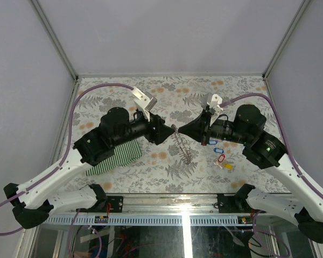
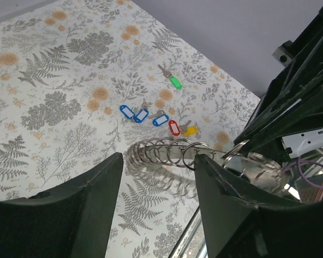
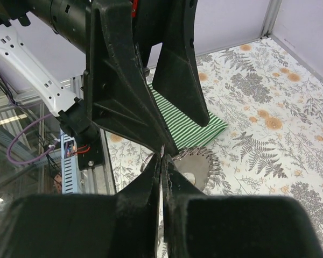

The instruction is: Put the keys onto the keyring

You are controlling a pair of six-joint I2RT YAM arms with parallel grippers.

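Observation:
The keyring (image 1: 184, 147), a silvery loop strung with several small rings, hangs between the two grippers above the table. My right gripper (image 1: 182, 130) is shut on its thin edge; in the right wrist view the fingers (image 3: 162, 158) pinch the wire and the toothed loop (image 3: 196, 167) hangs just beyond. My left gripper (image 1: 168, 130) is open, its fingertips (image 2: 160, 158) on either side of the keyring (image 2: 167, 152) without touching it. The keys lie on the table under the right arm: green (image 2: 175, 82), blue (image 2: 127, 111), red (image 2: 174, 127), yellow (image 2: 190, 130). They also show in the top view (image 1: 219, 157).
A green striped cloth (image 1: 118, 156) lies under the left arm, also in the right wrist view (image 3: 202, 126). The table's near metal edge (image 1: 167, 201) runs along the front. Grey walls enclose the table on three sides.

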